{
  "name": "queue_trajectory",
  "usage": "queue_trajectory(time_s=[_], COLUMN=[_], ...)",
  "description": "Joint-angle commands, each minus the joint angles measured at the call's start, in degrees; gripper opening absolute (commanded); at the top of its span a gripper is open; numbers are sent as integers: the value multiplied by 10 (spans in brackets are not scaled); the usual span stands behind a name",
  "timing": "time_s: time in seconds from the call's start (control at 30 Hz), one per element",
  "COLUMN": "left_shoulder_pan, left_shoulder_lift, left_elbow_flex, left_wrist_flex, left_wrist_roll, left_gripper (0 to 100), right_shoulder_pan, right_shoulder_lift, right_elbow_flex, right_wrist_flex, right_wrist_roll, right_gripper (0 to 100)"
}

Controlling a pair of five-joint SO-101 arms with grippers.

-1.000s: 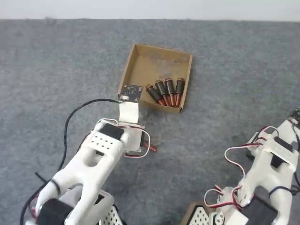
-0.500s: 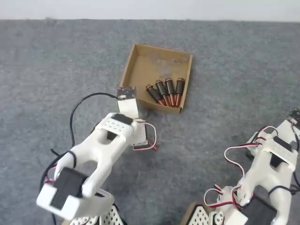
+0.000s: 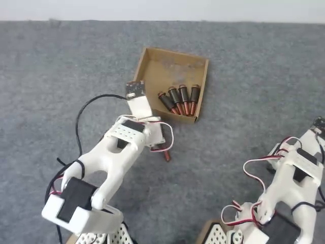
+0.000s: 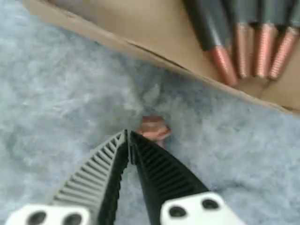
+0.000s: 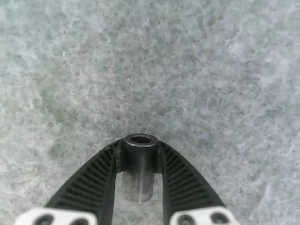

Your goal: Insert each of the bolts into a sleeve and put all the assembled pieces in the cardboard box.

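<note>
On the left, the left hand (image 4: 129, 138) is seen low over the grey felt-covered counter (image 3: 56, 61). Its ribbed black jaws are drawn almost together, with nothing gripped between them. A small copper-coloured hex-headed bolt (image 4: 153, 128) lies on the counter just beside the fingertips, though whether it is touched cannot be told. It rests just outside the near wall of the shallow square cardboard box (image 3: 138, 71). Inside the box, four assembled pieces (image 3: 180, 100), dark sleeves with copper threads showing, are laid side by side against that near wall. On the right, well apart from the box, the right hand (image 5: 139, 146) is clamped on a dark grey cylindrical sleeve (image 5: 139, 164), which is held with its open bore turned away from the wrist.

The step in hand is judged to be the pickup of the one loose bolt seen — four pieces are boxed and one sleeve is waiting. For the next move, the left jaws would need to be opened, set astride the bolt's shank and closed — only then could the bolt be carried across and lined up with the sleeve's bore.
</note>
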Motion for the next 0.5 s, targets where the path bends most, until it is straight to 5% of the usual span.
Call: queue_trajectory(time_s=[0.0,0.3,0.47], left_shoulder_pan=[4,-18,36], left_shoulder_lift=[-38,-247,-273], left_elbow_flex=[-26,92,138], left_wrist_flex=[-11,-13,-11], left_wrist_roll=[7,5,20], left_gripper=[12,24,153], right_shoulder_pan=[-9,-18,-19], right_shoulder_lift=[-28,-28,-28], right_elbow_flex=[-2,-2,-2], right_wrist_flex=[-2,-2,-2], right_wrist_roll=[15,17,17], right_gripper=[7,7,7])
